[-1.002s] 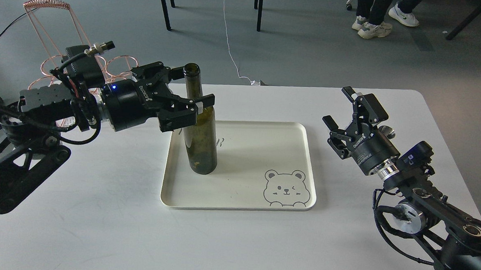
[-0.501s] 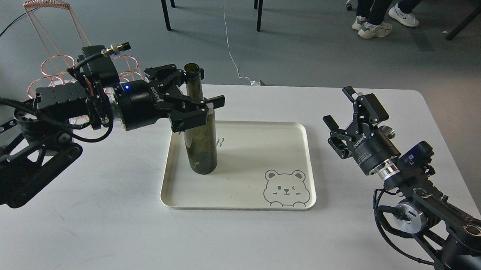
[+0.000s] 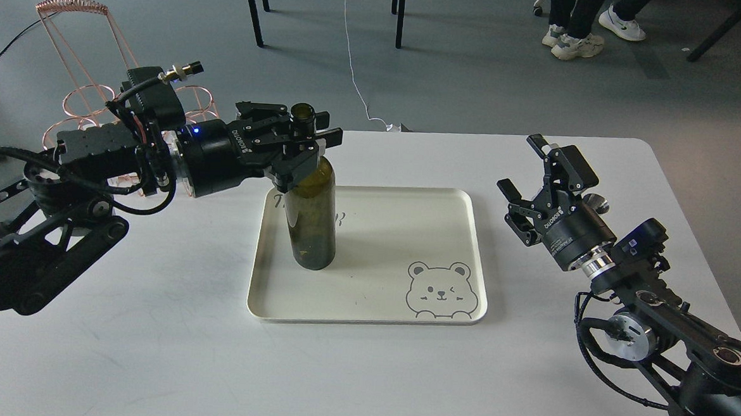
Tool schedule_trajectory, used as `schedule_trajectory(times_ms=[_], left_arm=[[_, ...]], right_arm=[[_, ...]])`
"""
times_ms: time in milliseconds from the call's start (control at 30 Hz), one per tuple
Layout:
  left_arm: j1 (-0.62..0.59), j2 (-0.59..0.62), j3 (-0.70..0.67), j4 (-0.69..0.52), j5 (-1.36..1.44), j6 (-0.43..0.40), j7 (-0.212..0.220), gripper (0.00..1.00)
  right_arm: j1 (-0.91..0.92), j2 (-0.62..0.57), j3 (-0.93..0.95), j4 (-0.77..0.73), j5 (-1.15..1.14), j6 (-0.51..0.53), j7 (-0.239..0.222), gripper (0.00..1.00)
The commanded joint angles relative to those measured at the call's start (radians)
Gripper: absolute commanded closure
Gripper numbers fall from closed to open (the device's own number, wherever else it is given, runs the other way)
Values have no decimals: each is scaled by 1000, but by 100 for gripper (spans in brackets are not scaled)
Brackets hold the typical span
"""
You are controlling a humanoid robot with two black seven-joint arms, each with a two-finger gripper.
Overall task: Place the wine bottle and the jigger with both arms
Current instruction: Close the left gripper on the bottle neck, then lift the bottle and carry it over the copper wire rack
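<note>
Our left gripper (image 3: 299, 142) has its black fingers (image 3: 327, 136) set on either side of the wine bottle's (image 3: 310, 214) narrow neck, just below the open mouth; they look clamped on the glass, though the contact itself is partly hidden by the finger links. Below those fingers the bottle widens into a smooth dark olive-green cylinder with no label, and it stands upright with its base on the tray (image 3: 365, 309).

We see the tray as a shallow cream rectangle with rounded corners and a raised rim, lying flat on the matte white desk (image 3: 179, 350). It holds only the bottle, in its left half; a line-drawn bear face (image 3: 439, 291) is printed near the corner farthest from our left fingers.

Our right gripper (image 3: 528, 169) hovers well to the right of the tray with its fingers spread wide and nothing between them. Just behind that gripper, a small shiny silver piece (image 3: 594, 201) peeks out on the desk; it may be the jigger, but too little shows to tell its shape.

Behind our left arm stands a copper-coloured wire rack (image 3: 74, 59) with round loops.
</note>
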Motion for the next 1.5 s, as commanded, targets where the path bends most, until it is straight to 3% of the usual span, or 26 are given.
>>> schedule_trajectory(times_ms=[0, 267, 434, 601, 901, 1102, 1469], left_arm=[[-4, 0, -2, 0, 0, 0, 1, 82], [-165, 20, -2, 4, -103, -10, 1, 82], [-321, 105, 1, 96, -236, -33, 1, 81], [-400, 135, 1, 234, -256, -56, 1, 81], [-434, 230, 78, 357, -255, -50, 1, 81], [-444, 232, 95, 511, -256, -19, 1, 81], [-446, 227, 111, 581, -256, 21, 1, 80]], right_arm=[[0, 0, 0, 0, 0, -1, 0, 1], [0, 1, 0, 2, 0, -24, 0, 1], [0, 0, 0, 0, 0, -26, 0, 1], [0, 0, 0, 0, 0, -26, 0, 1], [0, -2, 0, 0, 0, -27, 0, 1], [0, -2, 0, 0, -1, -27, 0, 1], [-6, -3, 0, 2, -1, -27, 0, 1]])
